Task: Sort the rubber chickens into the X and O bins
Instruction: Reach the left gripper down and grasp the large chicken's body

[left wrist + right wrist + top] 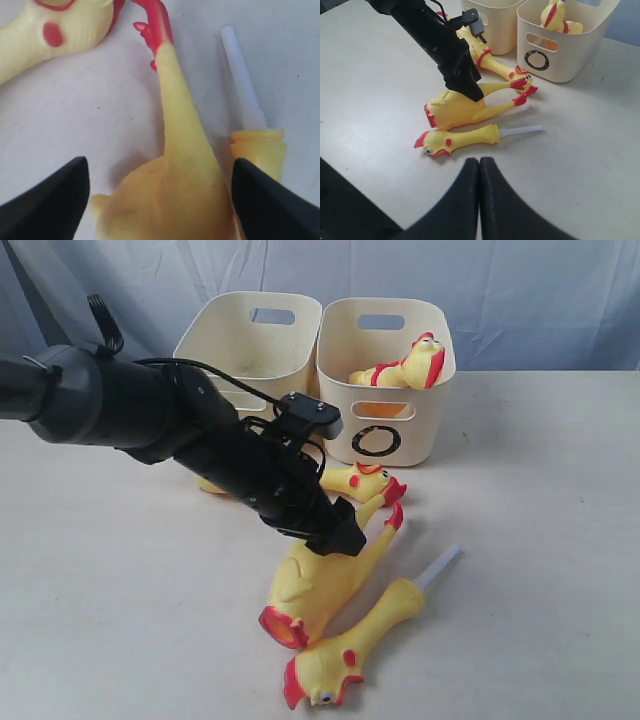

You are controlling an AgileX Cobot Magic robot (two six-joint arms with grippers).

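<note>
A big yellow rubber chicken (305,590) lies on the table with its red feet toward the bins. My left gripper (335,538) hangs low over it, open, one black finger (50,205) on each side of the body (170,200). A second chicken (358,480) lies just behind my left arm. A chicken head on a white tube (355,650) lies closest to the table's front. The O bin (425,430) holds one chicken (410,368). The matching cream bin (230,340) stands left of it, its mark hidden by my arm. My right gripper (479,165) is shut and empty, away from the chickens.
My left arm (150,410) stretches from the left edge across the front of the left bin. A blue cloth backdrop (520,290) hangs behind the bins. Bare cream tabletop (540,540) lies to the right of the chickens.
</note>
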